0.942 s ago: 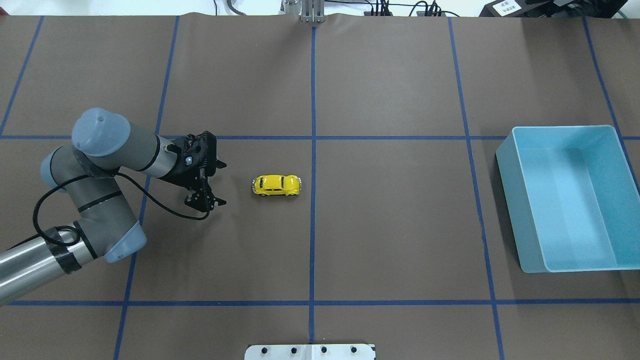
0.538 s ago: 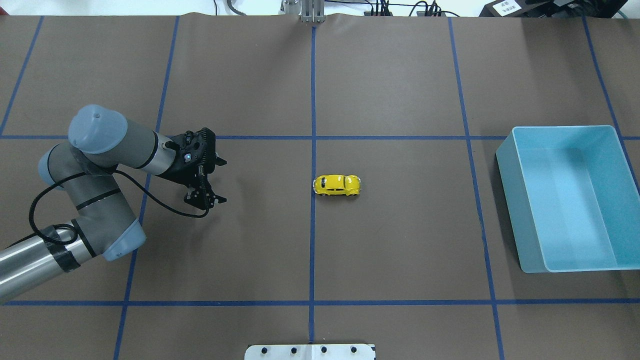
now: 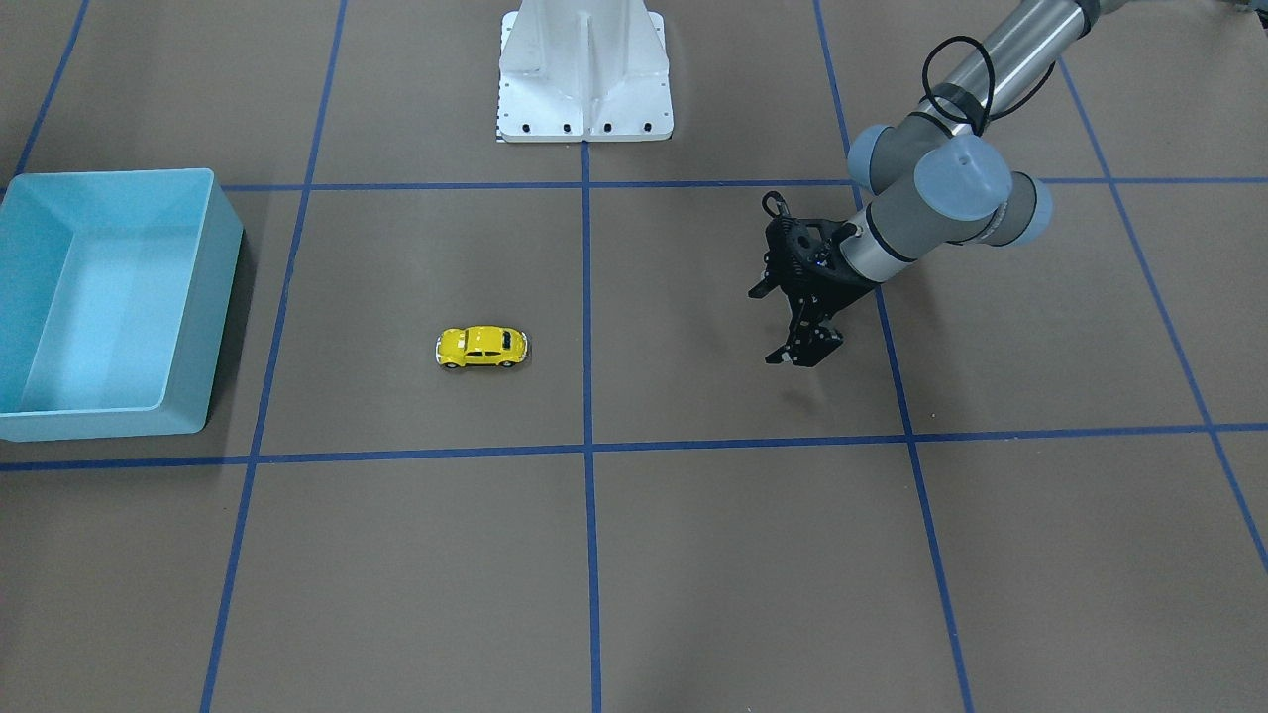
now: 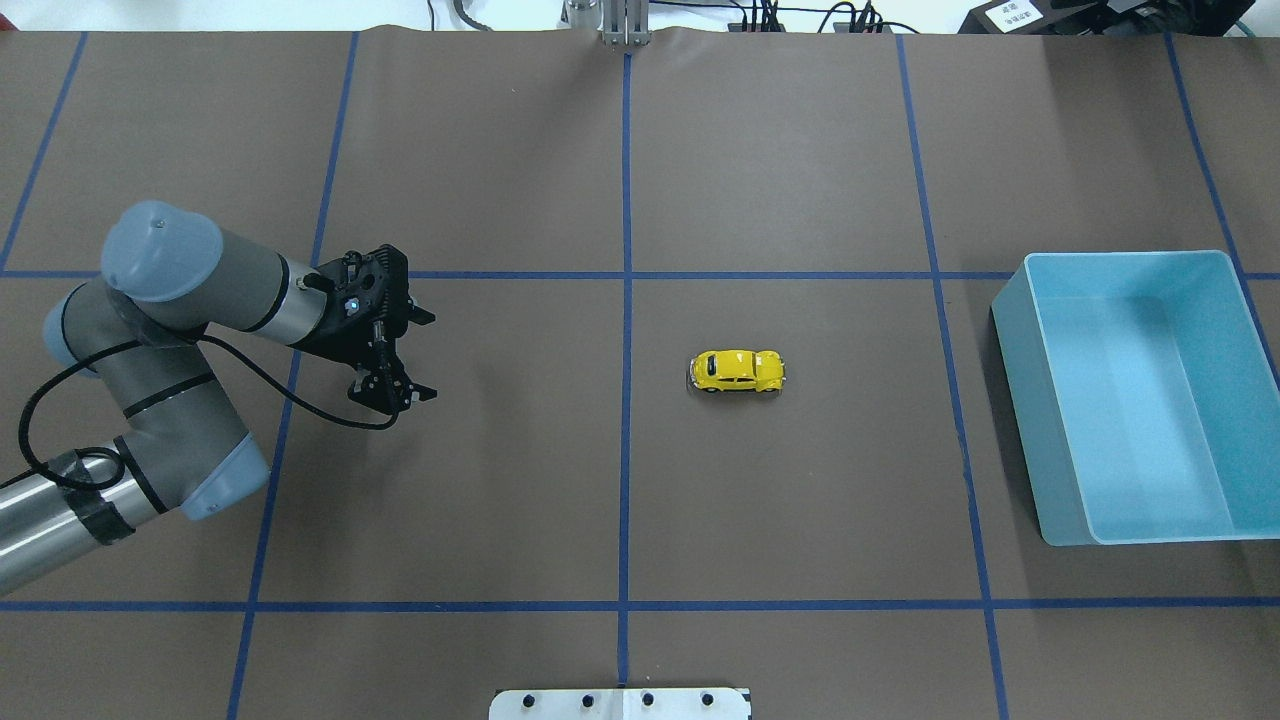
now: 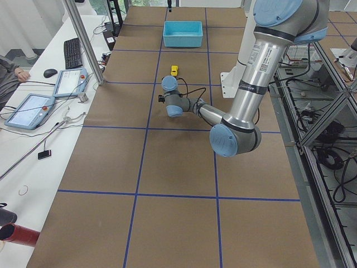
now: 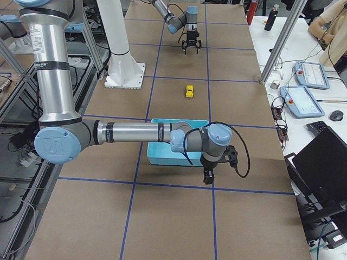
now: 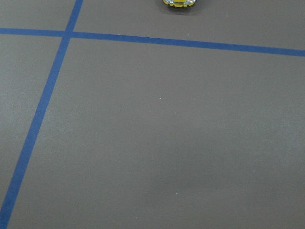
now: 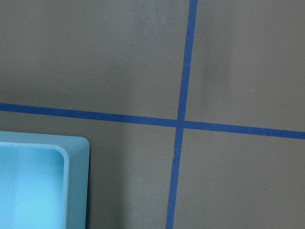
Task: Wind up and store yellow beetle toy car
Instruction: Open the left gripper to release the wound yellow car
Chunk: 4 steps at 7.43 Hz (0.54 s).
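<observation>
Yellow car (image 4: 738, 371) stands on its wheels on the open counter (image 4: 800, 500), to my right of the centre tape line (image 4: 626, 450), between my left fingers (image 4: 415, 358) and the blue bin (image 4: 1030, 440), touching neither. Left fingers: spread wide, empty, well apart from it. Right fingers (image 6: 209, 177), beside the bin: spread wide too. Risk: free wheels, so a glancing grip could roll it away. Brown paper, blue tape grid; operator desk (image 5: 22, 145) alongside.

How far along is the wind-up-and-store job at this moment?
Winding and release look done: the yellow beetle toy car has rolled past the centre line, away from the open left gripper. Nothing is in hand. Left: storing it in the empty blue bin.
</observation>
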Motion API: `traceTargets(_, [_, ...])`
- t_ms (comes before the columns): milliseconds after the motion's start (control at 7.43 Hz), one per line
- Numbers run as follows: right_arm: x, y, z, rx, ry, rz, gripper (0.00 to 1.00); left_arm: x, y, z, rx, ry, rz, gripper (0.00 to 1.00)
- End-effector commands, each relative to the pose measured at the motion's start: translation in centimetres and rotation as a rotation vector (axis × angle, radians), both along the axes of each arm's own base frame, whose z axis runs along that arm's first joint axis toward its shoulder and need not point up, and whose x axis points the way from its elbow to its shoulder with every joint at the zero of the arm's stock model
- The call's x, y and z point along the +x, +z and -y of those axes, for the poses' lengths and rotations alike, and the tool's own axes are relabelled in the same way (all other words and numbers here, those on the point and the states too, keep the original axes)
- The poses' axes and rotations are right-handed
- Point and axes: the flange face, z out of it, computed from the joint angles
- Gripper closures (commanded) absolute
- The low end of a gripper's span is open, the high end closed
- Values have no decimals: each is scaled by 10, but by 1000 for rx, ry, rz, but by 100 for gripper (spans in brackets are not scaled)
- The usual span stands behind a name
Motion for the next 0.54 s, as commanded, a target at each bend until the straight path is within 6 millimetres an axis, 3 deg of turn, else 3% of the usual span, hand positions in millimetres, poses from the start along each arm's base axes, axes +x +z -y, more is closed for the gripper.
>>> traceTargets(0, [0,0,0,0,0,0,0,-45,17,13,-130,-102,5,0])
traceTargets(135, [0,0,0,0,0,0,0,-73,36,26,-163,-150,30,0])
traceTargets(404, [0,0,0,0,0,0,0,-138,33,63,-297,-231,111,0])
